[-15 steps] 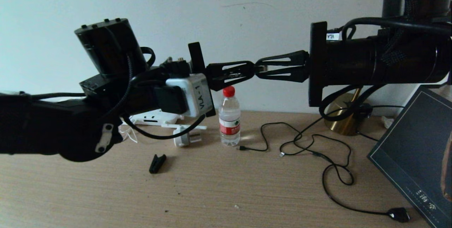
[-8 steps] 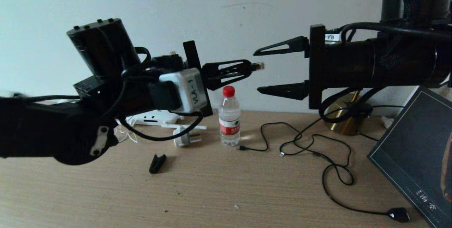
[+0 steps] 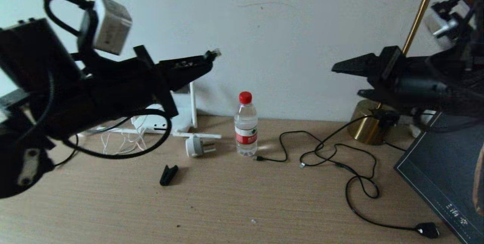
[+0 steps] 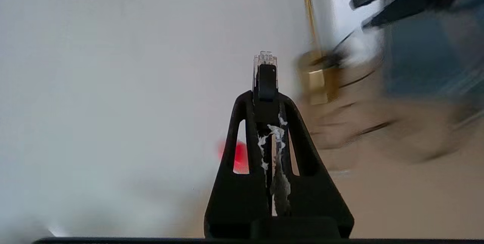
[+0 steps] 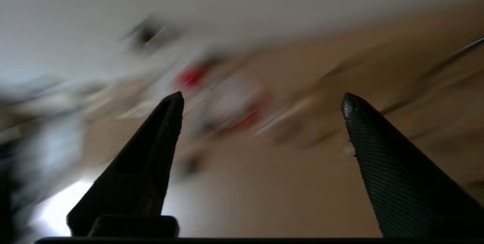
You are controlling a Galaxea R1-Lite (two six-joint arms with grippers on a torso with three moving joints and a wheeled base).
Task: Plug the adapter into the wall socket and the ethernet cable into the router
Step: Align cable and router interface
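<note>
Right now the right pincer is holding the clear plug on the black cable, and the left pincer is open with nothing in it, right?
No, you swapped them. The left pincer is shut on the ethernet cable, as the left wrist view shows. The right pincer is open with nothing in it, as the right wrist view shows.

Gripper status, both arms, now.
Left gripper: shut on the ethernet cable, clear connector poking past the fingers, held up in the air.
Right gripper: open, holding nothing, raised near the lamp.

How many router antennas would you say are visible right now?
2: on the router, one antenna stands upright at its right end, one lies flat on the table in front. The left arm may hide others.
</note>
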